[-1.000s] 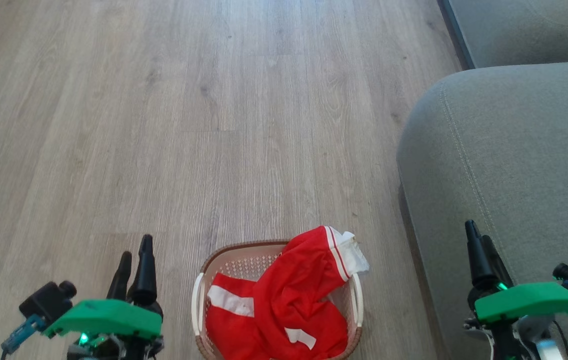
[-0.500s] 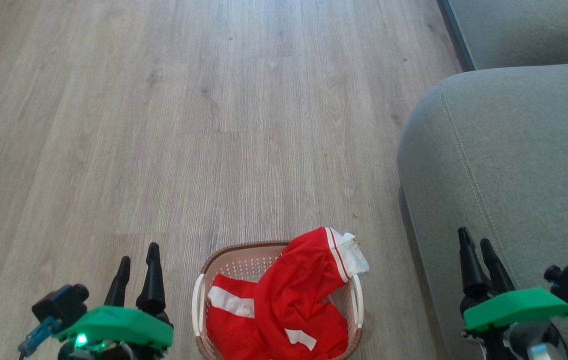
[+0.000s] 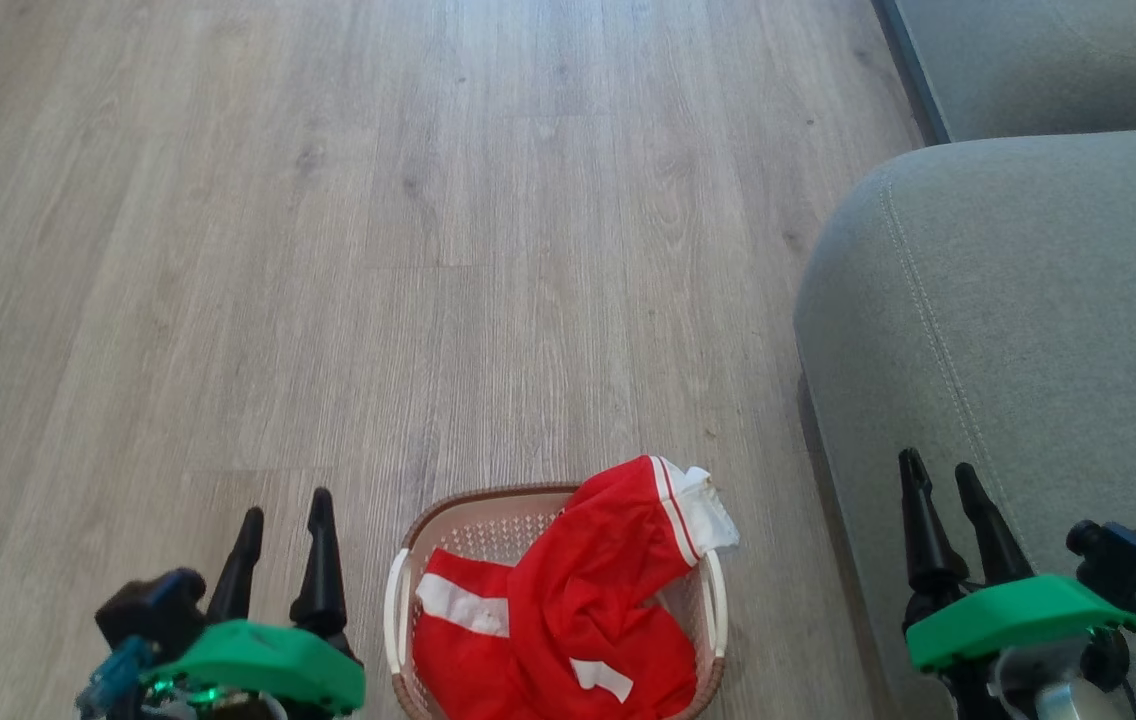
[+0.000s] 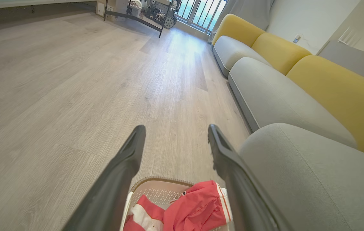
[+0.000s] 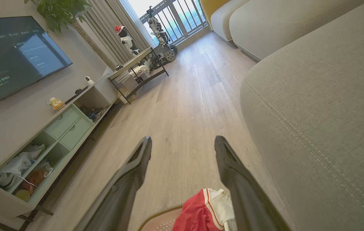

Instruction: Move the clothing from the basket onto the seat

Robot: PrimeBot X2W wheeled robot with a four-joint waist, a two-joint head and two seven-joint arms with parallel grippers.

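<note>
Clothing (image 3: 568,600) sits heaped in the basket (image 3: 488,492) at the bottom centre of the head view, on the floor (image 3: 328,250) and close to the robot, none of it yet on the seat (image 3: 1028,330). Left gripper (image 3: 287,502) has its fingers spread apart with nothing between them, and it hangs just left of the basket's left handle. Right gripper (image 3: 937,462) is likewise spread and empty, over the seat's front edge and farther from the basket than the left one. So the red heap lies between the two claws, to the right of the left claw and to the left of the right, and below both (both wrist views catch it low between the fingers). The heap's long axis runs diagonally from near-left to far-right. Its white-trimmed end drapes over the far-right rim, pointing toward the seat, and that loose end looks like the easiest pinch point. The left arm looks nearer for the reach, while the right is better placed for the drop, being already at the cushion. A narrow strip of floor separates basket and seat. The seat's rounded edge stands higher than the basket rim, so the cloth likely needs a lift before it goes sideways. There is wide open floor ahead and to the left, nothing in the way there. The basket's near end is cropped by the frame.
</note>
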